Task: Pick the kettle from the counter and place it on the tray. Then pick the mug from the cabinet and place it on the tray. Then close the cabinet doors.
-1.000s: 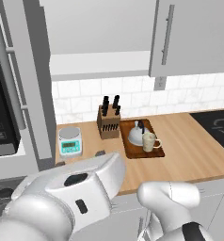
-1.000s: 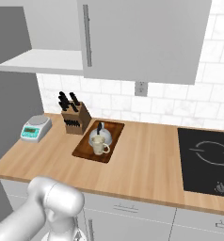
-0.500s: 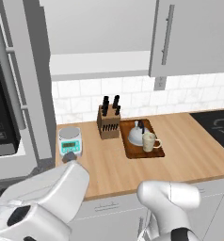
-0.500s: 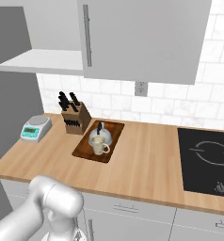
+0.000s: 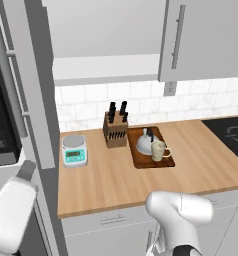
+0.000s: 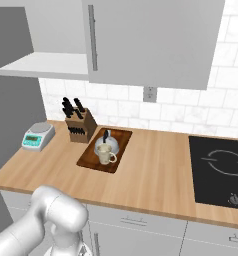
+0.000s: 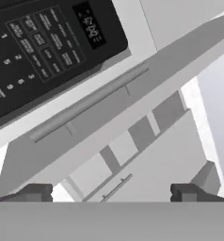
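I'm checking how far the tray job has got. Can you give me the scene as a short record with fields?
kettle: on the tray, silver kettle at its back half
mug: cream mug on the tray, in front of the kettle
cabinet: left door swung open, right door shut
gripper: gripper with jaws open, empty, facing the open door's bar handle
counter: also holds knife block and scale

Knife block point(image 5: 116, 131) with black-handled knives stands at the tiled backsplash point(image 5: 91, 105). Kitchen scale point(image 5: 74, 149), teal-faced, sits just left of the block. Black cooktop point(image 6: 221, 170) is at the far right. Wall outlet point(image 6: 149, 93) is on the tiles. Microwave point(image 7: 43, 42) has a black keypad panel, bar handle point(image 7: 88, 103) beside it.
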You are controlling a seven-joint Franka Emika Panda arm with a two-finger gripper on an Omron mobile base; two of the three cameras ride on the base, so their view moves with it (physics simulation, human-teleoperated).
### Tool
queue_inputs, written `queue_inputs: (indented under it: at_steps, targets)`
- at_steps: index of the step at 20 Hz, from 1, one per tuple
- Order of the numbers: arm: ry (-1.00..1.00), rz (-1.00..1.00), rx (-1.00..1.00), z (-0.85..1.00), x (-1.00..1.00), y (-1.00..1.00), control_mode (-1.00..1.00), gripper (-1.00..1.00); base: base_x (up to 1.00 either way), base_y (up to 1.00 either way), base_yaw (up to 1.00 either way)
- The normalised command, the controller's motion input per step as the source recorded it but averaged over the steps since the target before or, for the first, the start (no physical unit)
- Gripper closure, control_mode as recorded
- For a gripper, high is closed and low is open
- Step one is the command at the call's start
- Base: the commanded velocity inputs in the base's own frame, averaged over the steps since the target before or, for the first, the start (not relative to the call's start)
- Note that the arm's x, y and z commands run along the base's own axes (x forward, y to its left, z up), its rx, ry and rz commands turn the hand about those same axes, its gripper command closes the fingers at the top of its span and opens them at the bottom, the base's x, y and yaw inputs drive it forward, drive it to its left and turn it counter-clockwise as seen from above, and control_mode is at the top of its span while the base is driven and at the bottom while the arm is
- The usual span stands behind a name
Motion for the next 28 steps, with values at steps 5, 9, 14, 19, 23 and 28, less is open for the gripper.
queue_inputs:
  at_steps: [5, 9, 14, 19, 23, 28]
  targets:
    - [0.0, -0.07, -0.25, 0.04, 0.19, 0.31, -1.0, -1.0, 0.0, 0.0, 0.0]
    - [0.11, -0.11, -0.19, 0.04, 0.73, 0.13, -1.0, -1.0, 0.0, 0.0, 0.0]
    - [0.07, -0.09, -0.2, 0.0, 0.59, 0.25, -1.0, -1.0, 0.0, 0.0, 0.0]
    - [0.09, -0.06, -0.19, -0.01, 0.59, 0.14, -1.0, -1.0, 0.0, 0.0, 0.0]
    - [0.07, 0.0, -0.12, -0.1, 0.69, -0.04, -1.0, -1.0, 0.0, 0.0, 0.0]
    - [0.01, 0.0, -0.06, -0.2, 0.4, -0.26, -1.0, -1.0, 0.0, 0.0, 0.0]
